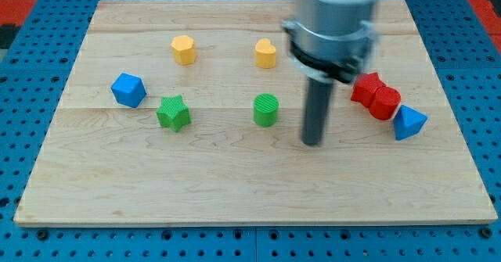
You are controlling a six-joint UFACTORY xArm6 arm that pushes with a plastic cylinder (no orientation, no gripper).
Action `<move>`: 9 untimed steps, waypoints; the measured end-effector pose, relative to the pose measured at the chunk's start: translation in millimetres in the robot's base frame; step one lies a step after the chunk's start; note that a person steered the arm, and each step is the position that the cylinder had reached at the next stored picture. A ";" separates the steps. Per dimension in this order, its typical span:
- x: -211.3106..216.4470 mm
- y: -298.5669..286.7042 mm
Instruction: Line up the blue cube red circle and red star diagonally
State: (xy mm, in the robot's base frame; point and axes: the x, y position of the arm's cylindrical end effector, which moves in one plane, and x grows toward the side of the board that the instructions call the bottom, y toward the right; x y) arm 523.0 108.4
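The blue cube [128, 89] sits at the view's left on the wooden board [235, 184]. The red star [365, 88] and the red circle [384, 103] touch each other at the view's right, the circle lower and to the right. My tip [312, 142] rests on the board, right of the green circle [266, 109] and left of and below the two red blocks, touching none of them.
A blue triangle [409, 123] lies just right of and below the red circle. A green star [173, 113] sits right of the blue cube. A yellow hexagon [183, 49] and a yellow heart [265, 54] lie near the view's top.
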 end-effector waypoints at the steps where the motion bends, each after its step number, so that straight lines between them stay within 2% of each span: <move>1: 18.7 106.2; 2: 4.8 143.6; 3: -20.5 152.1; 4: -51.2 112.8; 5: -57.5 67.0; 6: -57.1 44.3; 7: -31.7 63.6; 9: -43.5 -8.4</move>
State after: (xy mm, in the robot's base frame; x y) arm 479.6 100.0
